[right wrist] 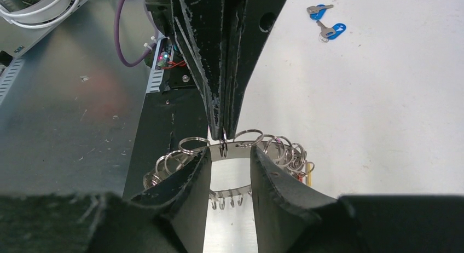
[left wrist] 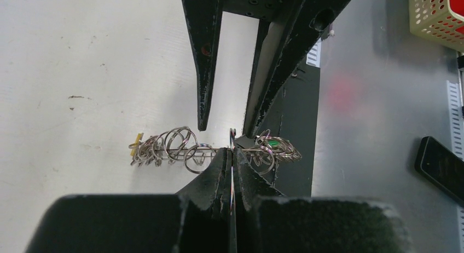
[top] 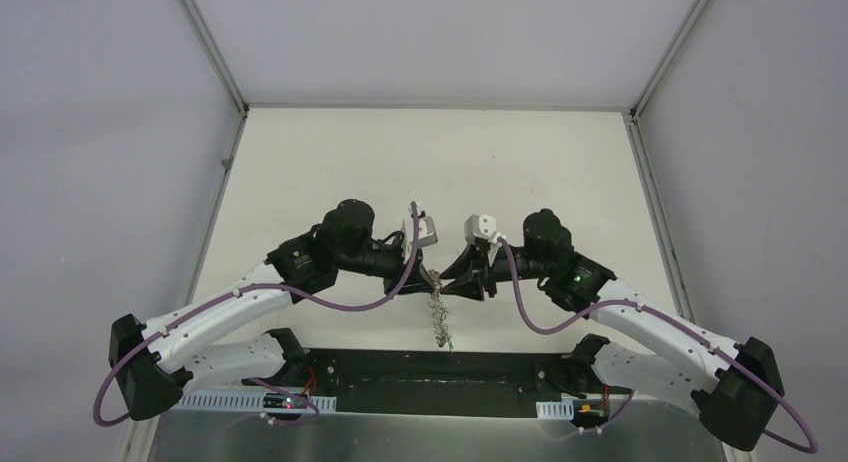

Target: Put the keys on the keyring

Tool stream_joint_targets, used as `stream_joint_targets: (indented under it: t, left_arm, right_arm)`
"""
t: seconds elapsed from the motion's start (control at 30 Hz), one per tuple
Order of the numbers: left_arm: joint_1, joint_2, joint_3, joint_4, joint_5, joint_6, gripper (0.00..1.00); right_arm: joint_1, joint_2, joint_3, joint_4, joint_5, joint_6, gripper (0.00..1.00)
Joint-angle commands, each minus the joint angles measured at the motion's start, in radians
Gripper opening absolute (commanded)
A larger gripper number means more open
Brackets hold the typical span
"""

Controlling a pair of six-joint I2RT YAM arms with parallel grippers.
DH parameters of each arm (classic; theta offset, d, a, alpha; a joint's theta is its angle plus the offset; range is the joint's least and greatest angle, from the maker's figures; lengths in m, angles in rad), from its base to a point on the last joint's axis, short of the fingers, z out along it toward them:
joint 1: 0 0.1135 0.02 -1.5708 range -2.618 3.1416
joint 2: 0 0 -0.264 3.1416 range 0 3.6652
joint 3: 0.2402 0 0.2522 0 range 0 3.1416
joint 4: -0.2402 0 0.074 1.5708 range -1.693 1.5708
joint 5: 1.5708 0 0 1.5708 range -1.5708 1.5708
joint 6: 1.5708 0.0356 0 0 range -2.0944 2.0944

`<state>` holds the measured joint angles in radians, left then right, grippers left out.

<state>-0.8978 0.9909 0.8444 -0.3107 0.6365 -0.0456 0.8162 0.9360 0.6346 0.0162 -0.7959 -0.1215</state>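
- Over the near edge of the table (top: 430,162), right between the two arms, the grippers have met nose to nose. What's the left one got?
- The left gripper (left wrist: 232,154) is clamped tight on the keyring (left wrist: 180,151). Its fingers are pressed flat together on the thin metal band, with no gap showing.
- And the ring itself?
- From the left wrist it's edge-on, a line of silvery wire loops running out to both sides of the pinch. One end reaches over the white tabletop and the other over the dark strip by the arm bases. From above it's a thin glittering streak trailing from the fingertips toward the near edge. Whether the far end of it touches the surface, I can't tell.
- Right side?
- The right gripper (right wrist: 230,150) faces it head-on with its jaws apart at a middling gap, not wide. One finger (right wrist: 186,182) sits on each side of the left gripper's tip, and a short piece of the band runs across the gap between them. I can't tell if its pads touch the metal. It isn't holding anything I can see.
- Any keys in sight?
- Two blue-tagged keys (right wrist: 331,30) lie side by side on the white table, well apart from the ring. A small yellow tag (left wrist: 137,139) pokes out among the loops at one end of the ring.
- Anything else around?
- A cream perforated basket (left wrist: 432,17) in the corner of the left wrist view, and a dark flat device (left wrist: 440,168) on the grey metal beside the table.
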Motion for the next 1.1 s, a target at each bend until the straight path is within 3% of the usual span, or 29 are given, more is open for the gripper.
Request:
stream_joint_targets:
  t: [0.0, 0.17, 0.37, 0.87, 0.9, 1.0, 1.07]
  left_arm:
    - [-0.009, -0.031, 0.048, 0.046, -0.003, -0.004, 0.00]
    - [-0.008, -0.027, 0.054, 0.046, -0.003, -0.002, 0.00]
    - [-0.009, -0.026, 0.053, 0.047, 0.000, -0.005, 0.00]
    - [-0.009, -0.067, 0.016, 0.048, -0.030, -0.010, 0.00]
    - [-0.009, -0.067, 0.014, 0.048, -0.035, -0.012, 0.00]
    - [-0.009, -0.074, 0.001, 0.048, -0.053, -0.013, 0.00]
    - [-0.009, -0.083, -0.011, 0.047, -0.066, -0.009, 0.00]
  right_arm:
    - [0.020, 0.007, 0.048, 0.084, -0.027, 0.015, 0.35]
    - [0.032, 0.023, 0.049, 0.096, -0.025, 0.025, 0.33]
    - [0.037, 0.053, 0.060, 0.105, -0.013, 0.045, 0.01]
    - [0.040, 0.042, 0.048, 0.114, 0.051, 0.109, 0.01]
    - [0.040, 0.038, 0.047, 0.113, 0.061, 0.112, 0.10]
    - [0.040, 0.012, 0.043, 0.113, 0.105, 0.140, 0.61]
    - [0.040, -0.005, 0.041, 0.116, 0.102, 0.141, 0.79]
